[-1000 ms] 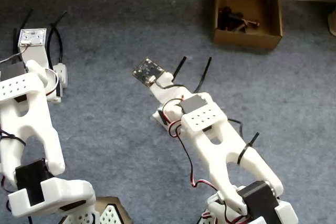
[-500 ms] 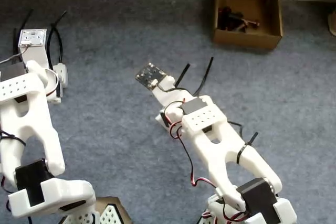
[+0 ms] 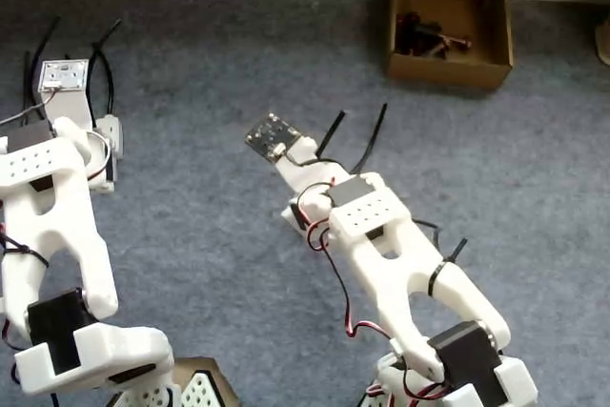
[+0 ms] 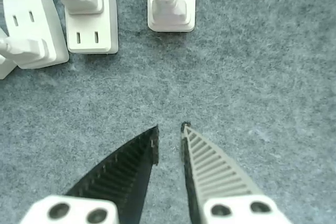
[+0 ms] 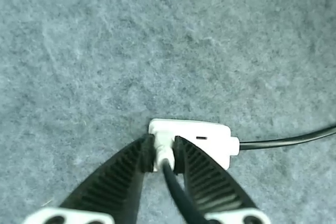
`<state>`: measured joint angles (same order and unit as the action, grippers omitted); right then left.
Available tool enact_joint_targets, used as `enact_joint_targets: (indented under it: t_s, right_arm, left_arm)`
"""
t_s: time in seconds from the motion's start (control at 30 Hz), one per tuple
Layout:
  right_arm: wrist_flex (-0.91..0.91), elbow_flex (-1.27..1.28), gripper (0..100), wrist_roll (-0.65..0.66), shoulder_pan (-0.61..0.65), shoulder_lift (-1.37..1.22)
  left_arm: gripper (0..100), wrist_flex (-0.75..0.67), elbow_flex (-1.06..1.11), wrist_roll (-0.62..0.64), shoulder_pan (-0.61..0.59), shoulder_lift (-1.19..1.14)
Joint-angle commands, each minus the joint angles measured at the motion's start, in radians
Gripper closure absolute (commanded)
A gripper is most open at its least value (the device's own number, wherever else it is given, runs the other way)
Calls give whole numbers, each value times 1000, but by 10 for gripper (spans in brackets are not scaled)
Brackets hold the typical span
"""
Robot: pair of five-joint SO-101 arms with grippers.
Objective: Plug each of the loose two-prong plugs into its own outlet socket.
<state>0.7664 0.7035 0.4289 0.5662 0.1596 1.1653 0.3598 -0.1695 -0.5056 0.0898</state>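
Note:
Three white outlet blocks lie on the grey carpet ahead of my left gripper (image 4: 169, 129), which is slightly open with nothing between its fingers. The left block (image 4: 34, 24), the middle block (image 4: 97, 24) and the right block (image 4: 173, 22) each carry a plug. My right gripper (image 5: 164, 141) is shut on a white plug (image 5: 164, 153) seated in another white outlet block (image 5: 202, 137). The plug's black cord (image 5: 178, 195) runs back between the fingers. In the high view the right arm (image 3: 372, 212) covers that block.
A cardboard box (image 3: 448, 59) with small parts stands at the far right. Black cords (image 3: 372, 140) trail beyond the right arm, and more cords (image 3: 95, 73) lie by the left arm (image 3: 48, 197). Open carpet lies between the arms.
The right arm's wrist has shifted and turned slightly, and the black cords beside it moved with it. The left arm's wrist has shifted a little.

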Motion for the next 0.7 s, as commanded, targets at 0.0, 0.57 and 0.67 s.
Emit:
enact_joint_targets:
  t_s: [0.0, 0.57, 0.67]
  right_arm:
    - [-5, 2, 853, -20, -19, -10]
    - [-1, 10, 736, -51, -15, 185]
    - [25, 13, 714, -55, -15, 208]
  left_arm:
    - [923, -11, -10, -5, -7, 42]
    - [923, -11, -8, -5, -7, 42]
    - [920, -11, -8, -6, 1, 42]
